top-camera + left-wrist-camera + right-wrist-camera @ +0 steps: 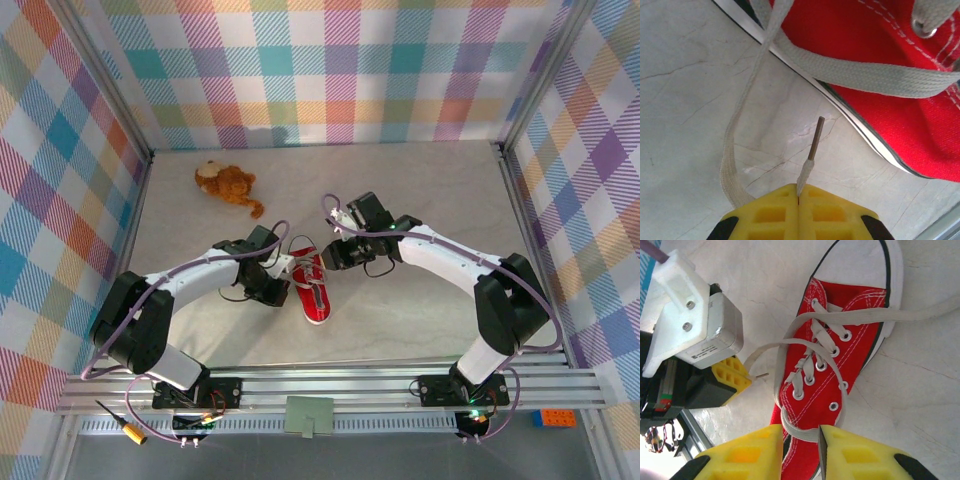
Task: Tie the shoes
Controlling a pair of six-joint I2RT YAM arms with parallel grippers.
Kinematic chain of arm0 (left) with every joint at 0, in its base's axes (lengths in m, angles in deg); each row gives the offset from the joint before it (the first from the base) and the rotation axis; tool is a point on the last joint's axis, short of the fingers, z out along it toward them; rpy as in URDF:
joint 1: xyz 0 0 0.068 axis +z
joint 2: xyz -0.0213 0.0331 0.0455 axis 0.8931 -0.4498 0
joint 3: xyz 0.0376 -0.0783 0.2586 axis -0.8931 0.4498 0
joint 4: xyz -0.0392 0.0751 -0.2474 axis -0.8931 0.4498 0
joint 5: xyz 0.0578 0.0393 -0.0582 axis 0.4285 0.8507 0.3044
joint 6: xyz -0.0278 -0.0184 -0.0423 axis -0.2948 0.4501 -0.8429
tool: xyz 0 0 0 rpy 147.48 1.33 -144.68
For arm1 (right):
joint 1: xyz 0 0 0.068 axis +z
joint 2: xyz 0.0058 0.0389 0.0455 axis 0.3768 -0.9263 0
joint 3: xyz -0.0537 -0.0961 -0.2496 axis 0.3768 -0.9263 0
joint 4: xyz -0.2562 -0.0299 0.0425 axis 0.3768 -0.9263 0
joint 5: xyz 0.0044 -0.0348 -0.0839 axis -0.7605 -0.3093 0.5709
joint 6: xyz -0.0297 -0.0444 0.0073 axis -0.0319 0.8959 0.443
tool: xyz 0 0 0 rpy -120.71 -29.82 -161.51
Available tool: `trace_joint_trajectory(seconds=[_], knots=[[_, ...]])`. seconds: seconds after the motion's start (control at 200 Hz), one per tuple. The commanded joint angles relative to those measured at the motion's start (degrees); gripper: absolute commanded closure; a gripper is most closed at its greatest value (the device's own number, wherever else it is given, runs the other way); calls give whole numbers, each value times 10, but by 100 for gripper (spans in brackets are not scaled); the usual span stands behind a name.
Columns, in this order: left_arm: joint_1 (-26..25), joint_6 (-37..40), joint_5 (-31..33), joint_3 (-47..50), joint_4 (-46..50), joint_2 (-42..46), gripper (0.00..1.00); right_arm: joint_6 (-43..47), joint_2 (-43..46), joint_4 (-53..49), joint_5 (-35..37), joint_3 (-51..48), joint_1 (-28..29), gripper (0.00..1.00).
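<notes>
The left gripper (pixel 798 196) is clamping one lace (pixel 804 175) just behind its aglet, with the shoe (pixel 865 40) lying close ahead and to its right. The right gripper (pixel 800 432) is standing narrowly parted, a slack loop (pixel 794 431) crossing the gap at its tips over the shoe's heel end. It should probably be closing squarely on that loop before either arm pulls, so nothing slips free.

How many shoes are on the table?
1: a red sneaker in the middle of the table, nearer the front edge than the plush toy. A second hidden one seems unlikely.
</notes>
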Motion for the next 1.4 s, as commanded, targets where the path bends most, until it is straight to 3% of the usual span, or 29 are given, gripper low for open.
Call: trace_joint_trajectory(seconds=[0.0, 0.475, 0.665, 0.905, 1.395], knots=[[-13, -30, -18, -12, -22, -9, 100, -16, -14, 5, 14, -2, -1, 74], [-24, -94, 5, 32, -126, 8, 100, -15, -22, 4, 17, 4, -4, 74], [-24, -115, 10, 76, -221, 40, 100, -19, -27, 5, 11, 9, -4, 75], [-24, -82, -1, 132, -311, 99, 100, -24, -36, -1, 0, 23, -4, 75], [-26, -4, -38, 170, -415, 108, 100, -78, -81, 19, -72, 47, -4, 73]])
